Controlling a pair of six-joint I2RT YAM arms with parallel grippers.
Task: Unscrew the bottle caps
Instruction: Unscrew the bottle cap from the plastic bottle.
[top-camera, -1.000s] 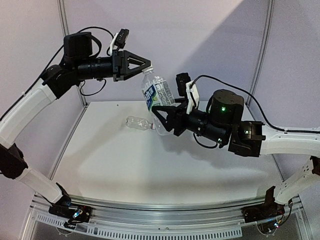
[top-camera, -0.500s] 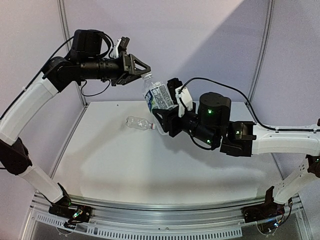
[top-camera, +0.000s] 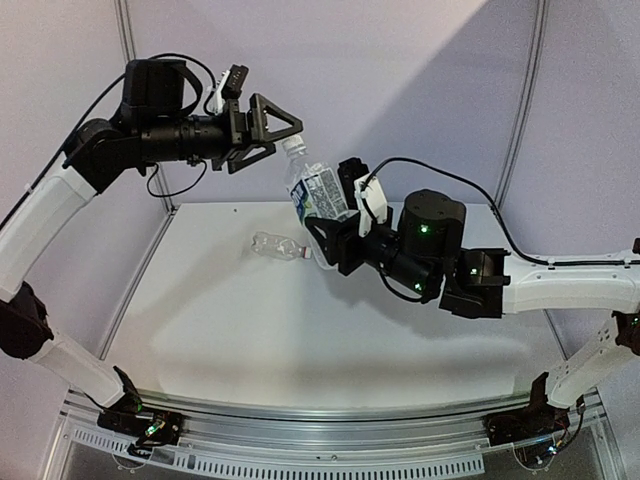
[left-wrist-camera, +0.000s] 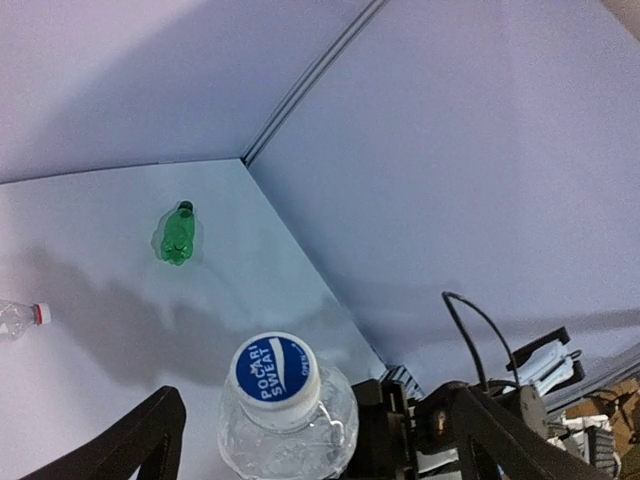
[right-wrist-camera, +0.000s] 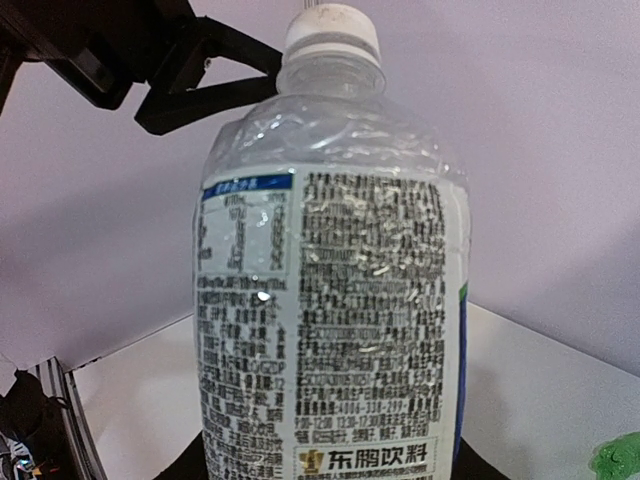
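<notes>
My right gripper (top-camera: 326, 243) clamps the labelled bottle (top-camera: 316, 192) low down, tilted, above the table (top-camera: 250, 330). Only the left wrist view shows the whole green bottle (left-wrist-camera: 177, 236) lying on its side. It also shows my left gripper (left-wrist-camera: 312, 420) spread wide around the round white cap (left-wrist-camera: 272, 369), not touching. The bottle is crinkly clear plastic.

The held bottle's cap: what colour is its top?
Cap: blue, white lettering; left wrist view best.
</notes>
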